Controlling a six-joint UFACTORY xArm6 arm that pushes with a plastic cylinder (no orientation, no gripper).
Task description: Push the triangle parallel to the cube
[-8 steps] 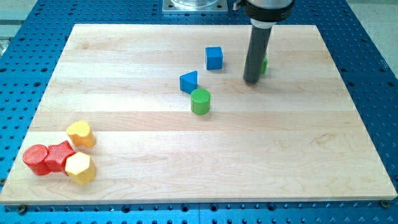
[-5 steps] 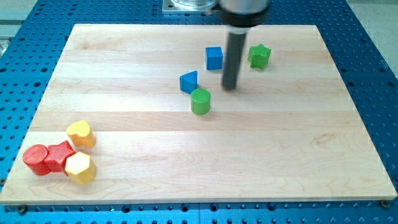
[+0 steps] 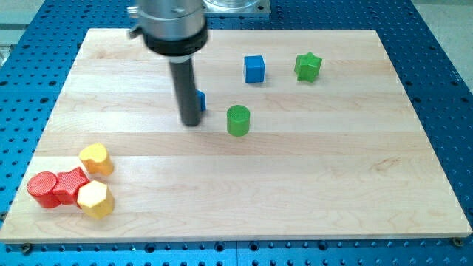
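The blue triangle (image 3: 201, 101) is mostly hidden behind my rod; only a small blue edge shows at the rod's right side. My tip (image 3: 191, 123) rests on the board right against it, at its lower left. The blue cube (image 3: 254, 69) stands to the upper right, apart from the triangle. A green cylinder (image 3: 238, 120) stands to the right of my tip.
A green star (image 3: 308, 66) sits right of the cube. At the board's lower left are a yellow heart-like block (image 3: 96, 159), a red cylinder (image 3: 43, 189), a red star-like block (image 3: 71, 185) and a yellow hexagon (image 3: 95, 199), close together.
My rod swept left from beside the green star, past the cube, to the triangle's left side. The triangle shifted left and is now mostly hidden behind the rod.
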